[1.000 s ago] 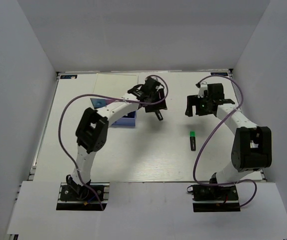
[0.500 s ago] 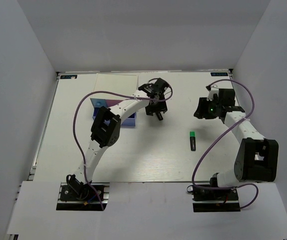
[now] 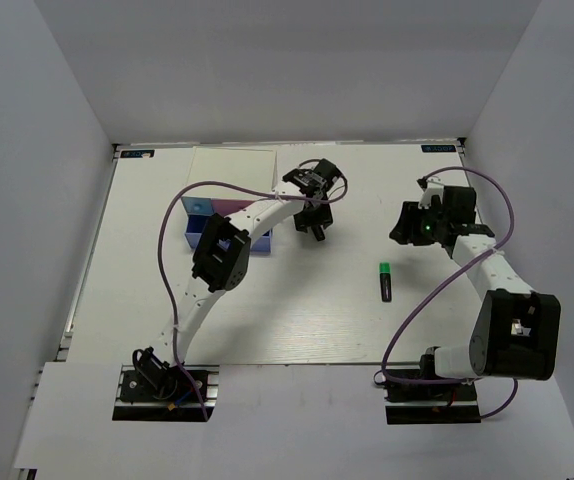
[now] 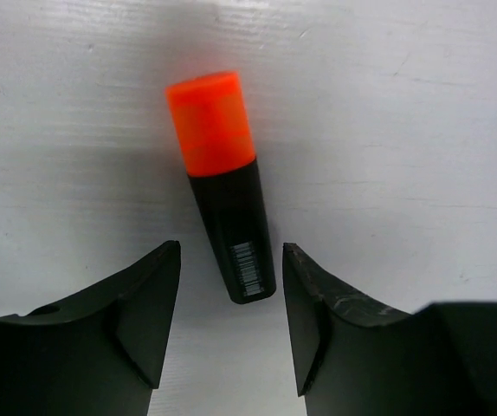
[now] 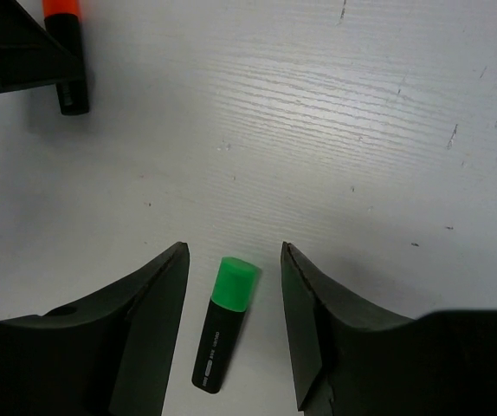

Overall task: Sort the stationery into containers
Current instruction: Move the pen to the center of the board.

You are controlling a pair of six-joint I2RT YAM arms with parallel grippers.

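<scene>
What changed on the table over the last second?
The left gripper shifted slightly right as its arm stretched out, and it hangs open around the orange highlighter, which lies ungripped. The right gripper drew rightward, away from the centre, and is open. Nothing was picked up or released. The green highlighter and the drawer box stayed put.

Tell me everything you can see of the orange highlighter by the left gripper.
The orange highlighter is short: glossy black plastic barrel with a white barcode label, bright orange cap on. It lies flat on the white table, cap pointing away from the left gripper, whose open jaws flank its butt end without touching.
</scene>
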